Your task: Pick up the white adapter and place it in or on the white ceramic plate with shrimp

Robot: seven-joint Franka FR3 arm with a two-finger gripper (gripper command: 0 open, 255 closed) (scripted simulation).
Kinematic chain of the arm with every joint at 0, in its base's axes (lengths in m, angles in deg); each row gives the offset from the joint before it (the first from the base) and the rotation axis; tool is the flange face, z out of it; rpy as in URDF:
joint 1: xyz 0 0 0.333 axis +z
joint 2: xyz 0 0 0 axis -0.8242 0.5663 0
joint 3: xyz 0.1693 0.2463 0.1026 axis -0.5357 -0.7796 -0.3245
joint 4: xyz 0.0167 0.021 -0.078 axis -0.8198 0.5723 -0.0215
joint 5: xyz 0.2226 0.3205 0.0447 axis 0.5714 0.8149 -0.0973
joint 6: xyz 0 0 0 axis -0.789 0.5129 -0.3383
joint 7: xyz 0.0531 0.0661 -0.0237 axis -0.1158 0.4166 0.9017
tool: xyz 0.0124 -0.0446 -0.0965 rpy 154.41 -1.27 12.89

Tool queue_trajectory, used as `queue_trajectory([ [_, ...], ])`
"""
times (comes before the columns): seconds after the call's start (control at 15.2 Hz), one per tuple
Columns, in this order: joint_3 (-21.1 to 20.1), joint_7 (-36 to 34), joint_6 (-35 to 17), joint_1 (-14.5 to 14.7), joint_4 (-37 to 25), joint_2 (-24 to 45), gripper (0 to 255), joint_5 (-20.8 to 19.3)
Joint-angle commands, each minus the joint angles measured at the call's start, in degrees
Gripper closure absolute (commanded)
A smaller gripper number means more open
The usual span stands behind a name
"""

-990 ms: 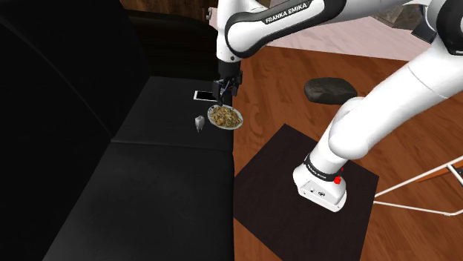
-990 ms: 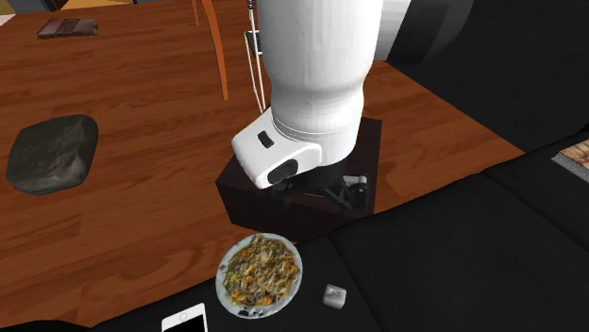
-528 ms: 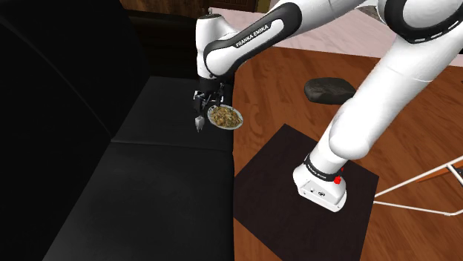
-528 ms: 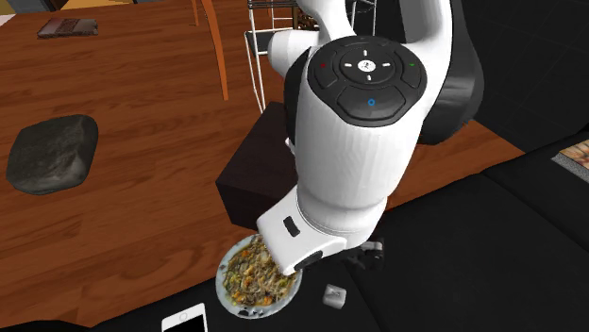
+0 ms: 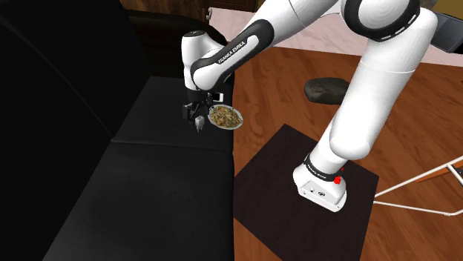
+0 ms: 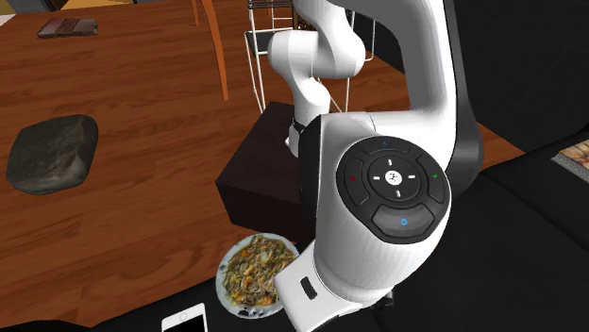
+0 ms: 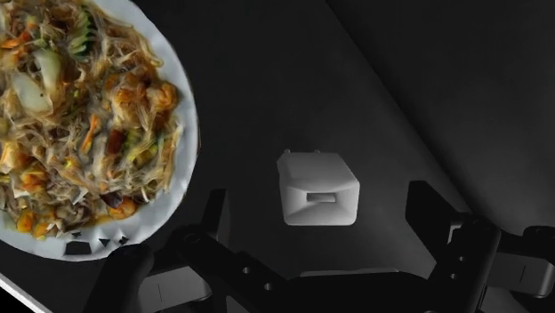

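In the shoulder view, the gripper [image 5: 197,119] is seen low over the black sofa [image 5: 148,163] seat. The adapter [image 5: 199,127] is directly beneath it, lying on the seat just beside the plate [image 5: 225,117], on that view's left of it. One dark lump [image 5: 330,89] is seen far off on the wooden floor.

In the second exterior view, the plate, heaped with noodles, is found at the seat's edge. One phone [image 6: 184,321] lies near it, towards that view's left. The arm's wrist [image 6: 378,217] is bent over the seat on the plate's right.

In the wrist view, the fingers [image 7: 213,213] are spread wide, one on each side of the adapter. Neither is touching it, so nothing is held. The small pale block sits flat on the seat with its slot turned up towards the camera. A strip of dark seat separates it from the plate's rim.

The grasp is judged to be the step in hand.
- The hand should be lowered until the pads flank the block's flat sides.
- It should be kept centred, so that both pads meet the block together and it is not pushed aside.
- Care is needed with the finger on the plate's side, lest the rim be nudged.
- A straight lift is advised before the short carry over the food.

Counted: one adapter, one plate, one phone, one gripper with two fingers.
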Motion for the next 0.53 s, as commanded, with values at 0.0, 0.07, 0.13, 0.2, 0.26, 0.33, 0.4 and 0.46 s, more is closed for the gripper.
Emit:
queue_trajectory([
  [0.0, 0.1, -0.3, -1.6, 0.1, 0.2, 1.3, 0, -0.4],
  [0.07, 0.1, -0.4, -2.3, 0.2, 0.4, 1.9, 0, -0.6],
  [0.13, 0.2, -0.6, -3.4, 0.2, 0.7, 2.8, 0, -0.8],
  [0.2, 0.2, -0.6, -3.4, 0.2, 0.7, 2.8, 0, -0.8],
  [0.26, 0.2, -0.6, -3.4, 0.2, 0.7, 2.8, 0, -0.8],
  [0.33, 0.2, -0.6, -3.4, 0.2, 0.7, 2.8, 0, -0.8],
  [0.4, 0.2, -0.6, -3.4, 0.2, 0.7, 2.8, 0, -0.8],
  [0.46, 0.2, -0.6, -3.4, 0.2, 0.7, 2.8, 0, -0.8],
])
